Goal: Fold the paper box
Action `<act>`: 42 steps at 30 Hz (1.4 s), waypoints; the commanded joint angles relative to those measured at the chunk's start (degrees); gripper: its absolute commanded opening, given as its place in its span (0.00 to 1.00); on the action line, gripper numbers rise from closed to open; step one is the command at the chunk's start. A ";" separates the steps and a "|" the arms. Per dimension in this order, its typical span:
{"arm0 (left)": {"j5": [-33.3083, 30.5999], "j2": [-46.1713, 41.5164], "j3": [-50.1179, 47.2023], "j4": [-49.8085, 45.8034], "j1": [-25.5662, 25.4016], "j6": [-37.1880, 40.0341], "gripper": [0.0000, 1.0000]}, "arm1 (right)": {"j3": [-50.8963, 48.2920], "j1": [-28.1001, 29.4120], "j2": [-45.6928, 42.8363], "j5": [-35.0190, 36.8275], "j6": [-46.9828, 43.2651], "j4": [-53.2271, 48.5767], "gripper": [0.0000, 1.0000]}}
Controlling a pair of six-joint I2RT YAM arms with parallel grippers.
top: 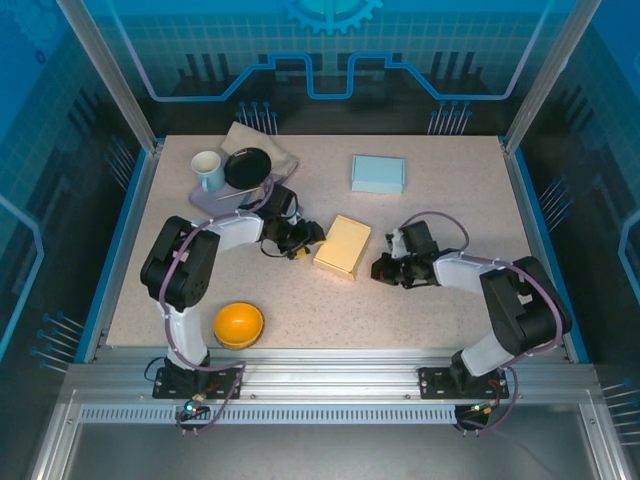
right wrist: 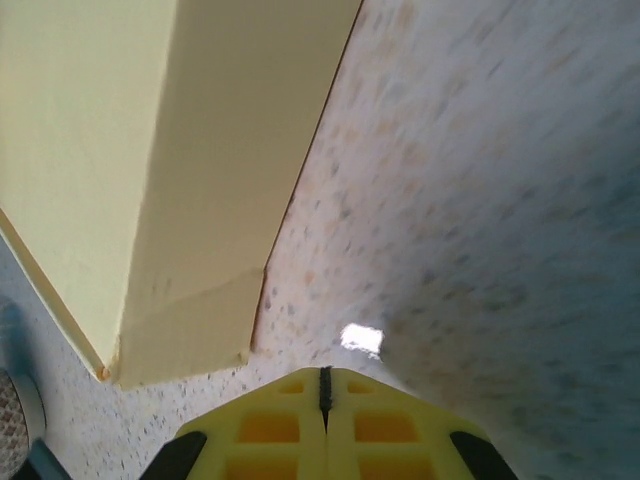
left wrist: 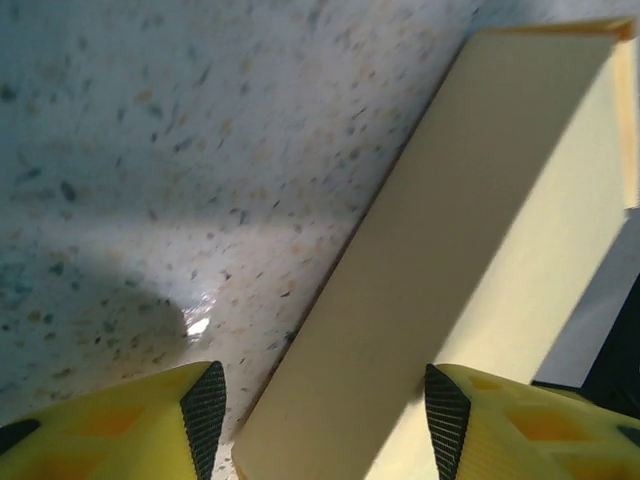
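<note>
The paper box (top: 342, 246) is pale yellow, closed and flat on the table's middle. My left gripper (top: 306, 240) sits at its left edge, open. In the left wrist view the box's long side (left wrist: 470, 230) runs between the yellow fingers (left wrist: 205, 410); the left pad stands apart from it and the right pad is close against it. My right gripper (top: 381, 268) is shut with nothing in it, just right of the box's near corner. In the right wrist view the shut gripper (right wrist: 323, 385) points at bare table, with the box's corner (right wrist: 200, 150) up to the left.
A light blue box (top: 378, 173) lies at the back. A light blue mug (top: 208, 170), a black bowl (top: 247, 166) and a beige cloth (top: 262, 143) crowd the back left. An orange bowl (top: 239, 324) sits near the left arm's base.
</note>
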 commanded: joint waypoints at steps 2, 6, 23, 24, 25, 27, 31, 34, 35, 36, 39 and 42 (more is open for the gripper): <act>-1.13 -1.15 -0.89 2.31 -2.34 -1.53 0.59 | -0.93 4.10 2.85 -1.23 7.13 9.02 0.00; -1.04 0.02 -1.72 3.53 -3.66 -3.01 0.58 | -0.27 6.15 4.62 -0.38 9.03 12.65 0.00; -5.60 -3.69 -9.02 13.43 -12.51 -17.90 0.54 | -1.84 12.20 -1.15 7.38 30.44 25.60 0.00; -5.96 -3.71 -8.49 12.51 -12.31 -17.65 0.54 | -1.48 12.97 -2.15 9.13 30.49 23.50 0.00; -6.68 -3.65 -7.42 10.26 -11.92 -16.67 0.54 | -1.68 13.70 -3.31 11.22 30.76 21.94 0.00; -8.61 -3.28 -4.27 3.73 -10.86 -13.87 0.54 | -2.73 14.10 -5.27 14.00 30.65 19.39 0.00; -12.98 -2.26 2.46 -7.55 -6.41 -8.65 0.57 | -4.90 12.02 -9.46 16.86 25.76 9.08 0.04; -14.36 -2.55 4.47 -10.31 -2.80 -6.68 0.59 | -4.86 8.89 -10.89 15.44 18.65 0.90 0.08; -15.08 -2.88 5.17 -11.56 -1.77 -6.06 0.60 | -4.43 8.01 -11.21 15.32 15.45 -2.09 0.11; -15.81 -3.29 5.55 -12.45 -1.16 -5.69 0.60 | -3.76 7.25 -11.29 14.99 12.14 -4.27 0.14; -16.85 -6.10 4.02 -12.63 -0.61 -5.79 0.61 | 1.78 5.26 -10.36 15.09 -2.42 -12.84 0.24; -14.20 -9.54 -1.24 -8.37 -2.13 -9.13 0.61 | 8.74 4.09 -10.12 20.22 -15.21 -19.18 0.32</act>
